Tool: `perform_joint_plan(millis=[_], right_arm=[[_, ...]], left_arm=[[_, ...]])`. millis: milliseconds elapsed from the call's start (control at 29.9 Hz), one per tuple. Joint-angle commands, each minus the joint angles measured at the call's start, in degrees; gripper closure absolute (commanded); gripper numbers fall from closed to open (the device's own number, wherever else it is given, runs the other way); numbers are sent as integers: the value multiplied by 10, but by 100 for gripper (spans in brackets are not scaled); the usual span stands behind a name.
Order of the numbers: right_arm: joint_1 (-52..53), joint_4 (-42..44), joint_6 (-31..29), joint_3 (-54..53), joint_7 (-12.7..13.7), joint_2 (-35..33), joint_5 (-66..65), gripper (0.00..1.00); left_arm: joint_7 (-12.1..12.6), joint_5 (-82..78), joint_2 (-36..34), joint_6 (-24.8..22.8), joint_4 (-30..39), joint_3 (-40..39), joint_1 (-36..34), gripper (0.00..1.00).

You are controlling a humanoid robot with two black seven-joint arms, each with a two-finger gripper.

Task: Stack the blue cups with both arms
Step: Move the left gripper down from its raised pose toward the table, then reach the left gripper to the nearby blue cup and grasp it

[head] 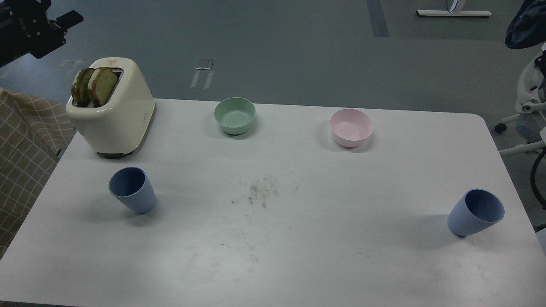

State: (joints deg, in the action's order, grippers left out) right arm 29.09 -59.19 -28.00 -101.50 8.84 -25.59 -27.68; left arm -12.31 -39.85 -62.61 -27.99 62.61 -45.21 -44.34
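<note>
The white worktop filled most of the head view, its centre marked with dark scuffs and crumbs. A cream toaster stood at the far left corner with two browned bread slices raised in its slots. Part of the left arm entered at the upper left, above and behind the toaster, well clear of the worktop; its end effector was dark and partly cropped, so whether it was released or clenched could not be determined. The right arm and its end effector were outside the view. The left blue cup stood in front of the toaster. The right blue cup stood near the right edge, well apart from the first. A mint-green bowl and a pale pink bowl sat along the far side.
</note>
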Motion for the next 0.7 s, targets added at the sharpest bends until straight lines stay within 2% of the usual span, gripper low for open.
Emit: perform_joint_plan(millis=[0, 167, 268, 435, 535, 635, 669], right_arm=[[0, 0, 0, -5, -1, -1, 0, 0], [0, 4, 0, -22, 0, -1, 0, 0], [0, 5, 0, -22, 0, -1, 0, 0], [-1, 5, 0, -23, -1, 0, 0, 0], [-1, 5, 0, -26, 0, -1, 0, 0], [-4, 5, 0, -29, -1, 0, 1, 0], [-4, 5, 0, -30, -1, 0, 1, 0]], left_arm=[[0, -59, -48, 0, 67, 0, 7, 19], [6, -142, -98, 0, 157, 14, 19, 29], [5, -223, -114, 0, 190, 25, 21, 29], [-2, -272, -112, 0, 192, 33, 26, 29], [-3, -353, -115, 0, 193, 77, 34, 32], [-31, -468, -116, 0, 195, 112, 35, 34], [-54, -513, -115, 0, 195, 133, 36, 35]])
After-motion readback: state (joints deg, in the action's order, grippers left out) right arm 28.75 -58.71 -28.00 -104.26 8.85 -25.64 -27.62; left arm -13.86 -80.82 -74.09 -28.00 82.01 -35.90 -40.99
